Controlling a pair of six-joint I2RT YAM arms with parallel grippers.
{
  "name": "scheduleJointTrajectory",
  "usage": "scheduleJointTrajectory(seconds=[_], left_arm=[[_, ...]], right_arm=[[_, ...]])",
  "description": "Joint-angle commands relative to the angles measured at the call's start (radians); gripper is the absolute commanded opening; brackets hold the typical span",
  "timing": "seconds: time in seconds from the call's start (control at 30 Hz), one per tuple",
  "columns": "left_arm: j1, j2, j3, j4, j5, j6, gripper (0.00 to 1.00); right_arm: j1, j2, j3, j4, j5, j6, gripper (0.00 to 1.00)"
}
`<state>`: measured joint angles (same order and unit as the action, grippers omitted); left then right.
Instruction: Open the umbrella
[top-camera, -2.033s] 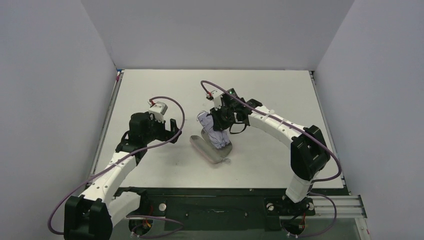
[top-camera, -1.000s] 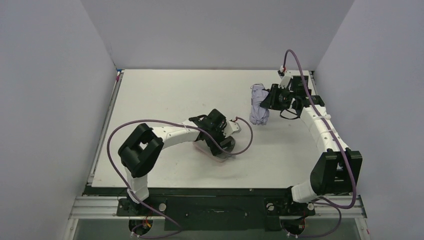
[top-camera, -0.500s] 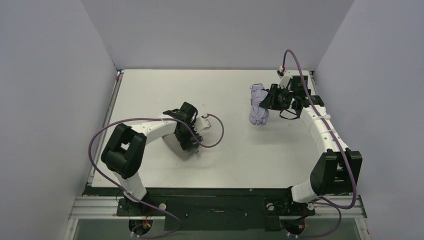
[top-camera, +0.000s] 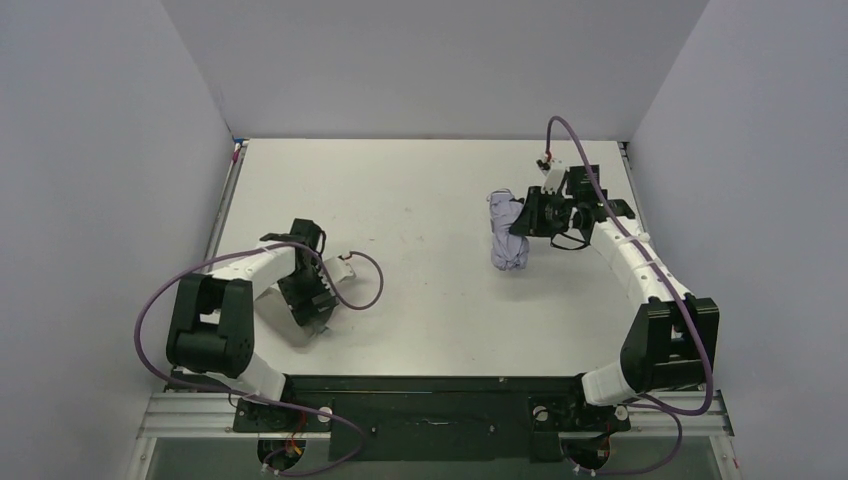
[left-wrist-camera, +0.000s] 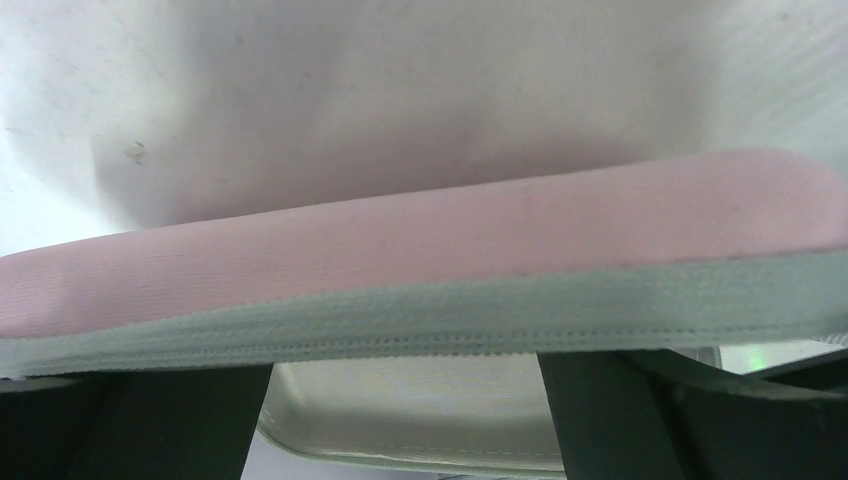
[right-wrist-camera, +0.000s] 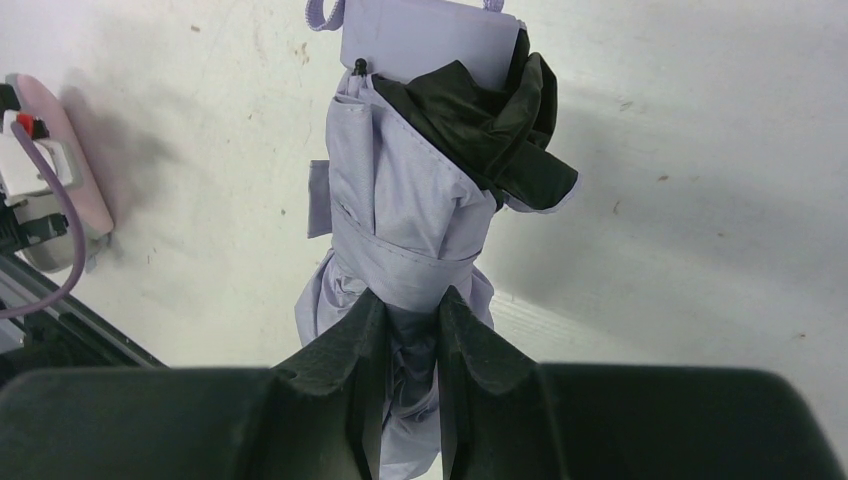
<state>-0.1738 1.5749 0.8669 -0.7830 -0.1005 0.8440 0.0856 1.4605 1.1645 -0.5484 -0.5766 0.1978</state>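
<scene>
The umbrella (top-camera: 505, 232) is folded, with lavender fabric, black lining showing and a pale handle with a loop. My right gripper (top-camera: 522, 218) is shut on its bunched fabric and holds it above the table's right half. In the right wrist view the fingers (right-wrist-camera: 365, 330) pinch the fabric (right-wrist-camera: 410, 200), and the handle (right-wrist-camera: 430, 35) points away. My left gripper (top-camera: 308, 298) is at the near left, open over the pinkish sleeve pouch (top-camera: 316, 326). In the left wrist view the pouch (left-wrist-camera: 420, 240) fills the frame between the fingers (left-wrist-camera: 150, 420).
The white table (top-camera: 400, 190) is walled by grey panels at the left, back and right. The black front rail (top-camera: 430, 385) runs along the near edge. The left arm's purple cable (top-camera: 365, 270) loops beside the pouch. The pouch also shows in the right wrist view (right-wrist-camera: 60, 150).
My left gripper has slid the sleeve pouch from the table's middle to the near left. My right gripper has moved the umbrella right and slightly farther back, still gripped.
</scene>
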Motion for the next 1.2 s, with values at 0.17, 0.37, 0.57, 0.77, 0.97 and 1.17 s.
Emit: scheduleJointTrajectory(seconds=[0.17,0.37,0.57,0.77,0.97,1.17], left_arm=[[0.011,-0.071,0.287,-0.187,0.218,-0.089,1.0],[0.013,-0.177,0.488,-0.177,0.436,-0.196,0.97],[0.008,-0.25,0.557,0.047,0.689,-0.461,0.97],[-0.025,-0.276,0.488,0.493,0.952,-0.964,0.97],[-0.144,-0.276,0.443,0.728,0.891,-1.141,0.97],[-0.212,-0.248,0.378,0.891,0.842,-1.334,0.97]], right_arm=[[0.106,-0.066,0.061,0.061,-0.097,-0.05,0.0],[0.162,-0.081,0.098,0.157,-0.149,-0.001,0.0],[0.22,-0.1,0.122,0.303,-0.198,0.057,0.0],[0.276,-0.119,0.144,0.434,-0.194,0.127,0.0],[0.345,-0.141,0.173,0.363,-0.172,-0.009,0.0],[0.429,-0.186,0.169,0.332,-0.129,-0.141,0.0]])
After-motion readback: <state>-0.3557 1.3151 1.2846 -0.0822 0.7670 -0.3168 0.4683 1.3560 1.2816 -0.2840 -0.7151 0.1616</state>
